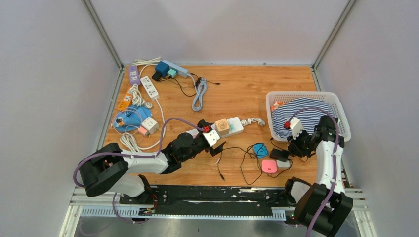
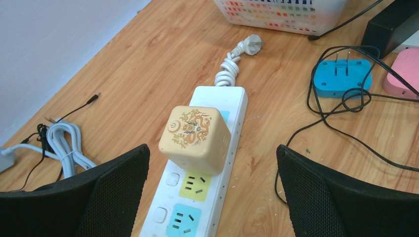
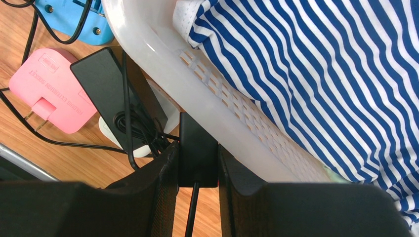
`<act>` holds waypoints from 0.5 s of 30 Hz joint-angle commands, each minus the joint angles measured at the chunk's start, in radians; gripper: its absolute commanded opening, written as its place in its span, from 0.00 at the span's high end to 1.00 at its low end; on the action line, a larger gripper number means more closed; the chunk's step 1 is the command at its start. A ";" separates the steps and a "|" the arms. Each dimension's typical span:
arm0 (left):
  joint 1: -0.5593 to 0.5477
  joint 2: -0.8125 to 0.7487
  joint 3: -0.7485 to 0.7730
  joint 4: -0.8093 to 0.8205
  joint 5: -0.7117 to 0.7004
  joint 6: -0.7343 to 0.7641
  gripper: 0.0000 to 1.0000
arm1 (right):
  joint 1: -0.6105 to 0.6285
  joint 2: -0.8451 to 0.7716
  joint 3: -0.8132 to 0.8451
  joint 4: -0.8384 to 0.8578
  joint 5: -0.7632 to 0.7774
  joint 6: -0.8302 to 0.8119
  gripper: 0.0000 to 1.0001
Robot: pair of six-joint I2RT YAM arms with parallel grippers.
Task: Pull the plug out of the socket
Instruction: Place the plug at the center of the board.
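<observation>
A white power strip (image 2: 197, 217) lies on the wooden table with a beige cube plug (image 2: 195, 138) standing in it; both also show in the top view, the strip (image 1: 238, 123) and the cube (image 1: 222, 126). My left gripper (image 2: 211, 153) is open, its jaws astride the strip just short of the cube, not touching it; it shows in the top view (image 1: 216, 143). My right gripper (image 3: 197, 153) is shut on a small black plug (image 3: 197, 140) with a thin black cable, held against the white basket's wall (image 3: 232, 113). I cannot see what the black plug sits in.
The basket (image 1: 341, 111) holds a blue striped cloth (image 1: 301, 111). A pink plug (image 1: 269, 166), a blue plug (image 1: 259, 149), a black adapter (image 3: 101, 79) and loose black cables (image 1: 237, 163) lie between the arms. Several more power strips (image 1: 148, 86) and cords crowd the back left.
</observation>
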 commanded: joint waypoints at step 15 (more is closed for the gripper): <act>-0.001 -0.034 -0.029 0.034 -0.014 0.025 0.00 | -0.012 0.001 -0.001 0.005 0.006 0.015 0.55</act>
